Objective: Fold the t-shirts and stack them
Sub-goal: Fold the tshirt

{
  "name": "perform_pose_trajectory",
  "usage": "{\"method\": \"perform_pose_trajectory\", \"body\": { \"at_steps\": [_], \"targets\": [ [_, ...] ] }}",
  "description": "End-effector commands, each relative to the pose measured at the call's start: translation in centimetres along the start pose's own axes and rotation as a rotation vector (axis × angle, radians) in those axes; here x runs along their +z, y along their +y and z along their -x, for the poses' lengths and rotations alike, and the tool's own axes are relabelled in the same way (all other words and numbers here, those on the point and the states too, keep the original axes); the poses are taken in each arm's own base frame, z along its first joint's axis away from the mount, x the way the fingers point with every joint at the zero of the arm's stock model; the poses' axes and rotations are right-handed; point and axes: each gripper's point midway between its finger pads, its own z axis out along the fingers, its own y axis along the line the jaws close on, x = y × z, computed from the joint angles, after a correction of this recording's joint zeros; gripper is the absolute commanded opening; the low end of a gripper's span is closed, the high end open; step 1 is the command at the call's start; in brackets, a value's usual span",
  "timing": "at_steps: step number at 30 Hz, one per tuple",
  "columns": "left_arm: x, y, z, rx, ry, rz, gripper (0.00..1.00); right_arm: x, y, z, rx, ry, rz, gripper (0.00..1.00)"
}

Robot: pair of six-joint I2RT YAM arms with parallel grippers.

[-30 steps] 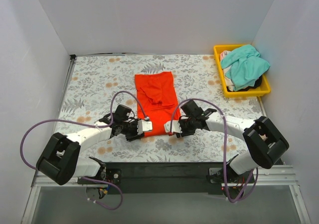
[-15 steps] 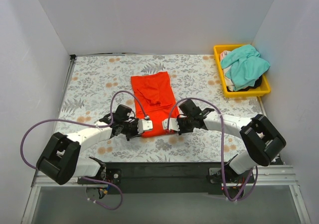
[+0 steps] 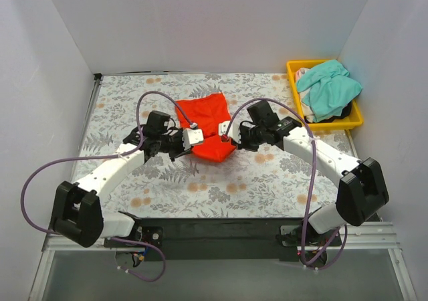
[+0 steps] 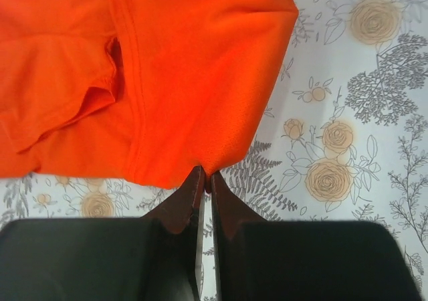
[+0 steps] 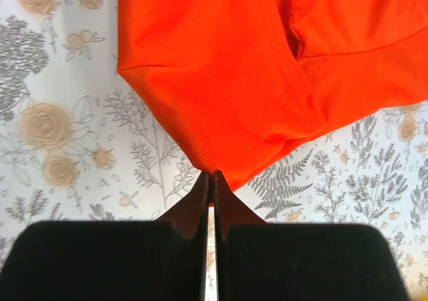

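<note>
The orange-red t-shirt [image 3: 207, 122] lies partly folded on the floral table, its near end lifted. My left gripper [image 3: 194, 136] is shut on the shirt's near left corner; in the left wrist view the shirt [image 4: 167, 67] hangs from the gripper [image 4: 206, 178]. My right gripper [image 3: 225, 132] is shut on the near right corner; in the right wrist view the shirt [image 5: 247, 80] hangs from the gripper [image 5: 211, 175]. The teal-green t-shirt [image 3: 329, 87] lies crumpled in the yellow bin [image 3: 356, 119] at the back right.
The bin also holds white and dark cloth under the teal shirt. The floral tablecloth [image 3: 221, 180] covers the table between white walls. Purple cables loop from both arms over the table.
Both grippers have moved away from the table's near edge toward the back, carrying the shirt's near edge up and over the rest of the shirt, which now looks shorter.
</note>
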Motion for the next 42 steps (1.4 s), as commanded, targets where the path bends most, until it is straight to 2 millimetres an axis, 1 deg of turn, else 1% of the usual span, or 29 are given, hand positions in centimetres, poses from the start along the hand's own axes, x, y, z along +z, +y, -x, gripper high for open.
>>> {"method": "perform_pose_trajectory", "body": {
  "at_steps": [1,2,4,5,7,8,10,12,14,15,16,17,18,19,20,21,23,24,25,26,27,29,32,35,38,39,40,41,42],
  "targets": [
    [-1.5,-2.0,1.6,0.032,-0.038,-0.096,0.00,-1.8,2.6,0.9,0.052,-0.013,0.087,0.01],
    [-2.1,-3.3,1.3,0.022,-0.022,-0.142,0.00,-2.0,3.6,0.8,0.064,-0.001,0.118,0.01],
    [-3.1,-3.9,1.6,0.064,-0.014,-0.173,0.00,-3.1,4.8,1.4,0.068,-0.012,0.136,0.01],
    [-3.8,-5.6,0.8,0.039,0.020,-0.231,0.00,-3.4,6.1,1.4,0.074,-0.004,0.165,0.01],
    [-5.1,-6.8,1.3,0.044,0.012,-0.268,0.00,-4.9,7.3,2.8,0.076,-0.042,0.189,0.01],
    [-5.7,-7.8,1.2,0.030,0.018,-0.297,0.00,-5.5,7.2,3.3,0.075,-0.053,0.183,0.01],
    [-6.6,-7.6,2.5,0.026,-0.006,-0.272,0.00,-6.5,6.8,3.6,0.076,-0.044,0.162,0.01],
    [-6.8,-6.1,3.1,-0.011,-0.006,-0.220,0.00,-6.9,5.1,4.0,0.079,-0.048,0.138,0.01],
    [-6.3,-3.5,3.5,-0.039,0.005,-0.195,0.00,-7.2,2.5,3.3,0.093,-0.044,0.108,0.01],
    [-6.2,-1.8,3.1,-0.077,0.012,-0.179,0.00,-6.4,1.1,3.1,0.096,-0.037,0.115,0.01],
    [-5.0,-0.8,2.3,-0.132,0.022,-0.214,0.00,-6.3,0.0,2.4,0.105,-0.025,0.107,0.01],
    [-5.0,1.1,3.1,-0.141,0.006,-0.203,0.00,-5.8,-0.8,2.1,0.100,-0.017,0.110,0.01],
    [-4.7,2.4,2.7,-0.165,0.007,-0.197,0.00,-4.4,-1.3,1.1,0.093,0.004,0.140,0.01],
    [-4.3,3.1,2.4,-0.183,0.003,-0.208,0.00,-4.1,-2.6,1.4,0.079,-0.007,0.126,0.01],
    [-2.8,4.4,1.3,-0.216,0.011,-0.219,0.00,-3.4,-3.1,1.1,0.078,-0.004,0.137,0.01],
    [-2.2,5.1,0.6,-0.233,0.011,-0.218,0.00,-1.5,-3.3,0.2,0.094,0.015,0.177,0.01],
    [0.2,6.6,-1.5,-0.260,0.035,-0.219,0.00,-0.1,-5.0,0.1,0.105,0.013,0.179,0.01],
    [0.9,7.2,-2.6,-0.287,0.043,-0.221,0.00,2.1,-5.2,-1.3,0.137,0.038,0.218,0.01],
    [1.5,7.5,-3.2,-0.312,0.050,-0.226,0.00,2.4,-6.7,-1.2,0.155,0.029,0.198,0.01],
    [2.1,7.9,-4.0,-0.328,0.067,-0.223,0.00,3.3,-7.1,-1.6,0.174,0.031,0.208,0.01],
    [3.4,8.1,-5.4,-0.359,0.095,-0.240,0.01,5.0,-7.1,-3.0,0.212,0.053,0.236,0.01],
    [4.5,9.2,-6.5,-0.387,0.117,-0.208,0.02,6.1,-7.7,-3.7,0.246,0.056,0.243,0.01],
    [5.5,10.1,-7.2,-0.426,0.134,-0.202,0.04,7.5,-6.1,-5.7,0.278,0.094,0.288,0.01],
    [5.5,9.2,-7.3,-0.464,0.149,-0.232,0.05,7.9,-4.8,-6.7,0.303,0.113,0.315,0.01],
    [4.5,6.5,-7.1,-0.472,0.166,-0.275,0.06,7.8,-2.6,-6.8,0.318,0.115,0.350,0.01],
    [4.1,5.7,-6.9,-0.463,0.169,-0.281,0.07,7.3,-1.1,-6.7,0.337,0.113,0.372,0.01],
    [3.6,5.0,-6.7,-0.464,0.167,-0.285,0.06,7.3,-0.4,-6.2,0.327,0.104,0.376,0.01],
    [2.6,3.6,-6.5,-0.463,0.168,-0.287,0.07,7.0,0.3,-5.9,0.324,0.100,0.381,0.01],
    [2.2,3.0,-6.4,-0.458,0.167,-0.287,0.08,6.3,1.8,-5.7,0.332,0.101,0.393,0.01]
  ]
}}
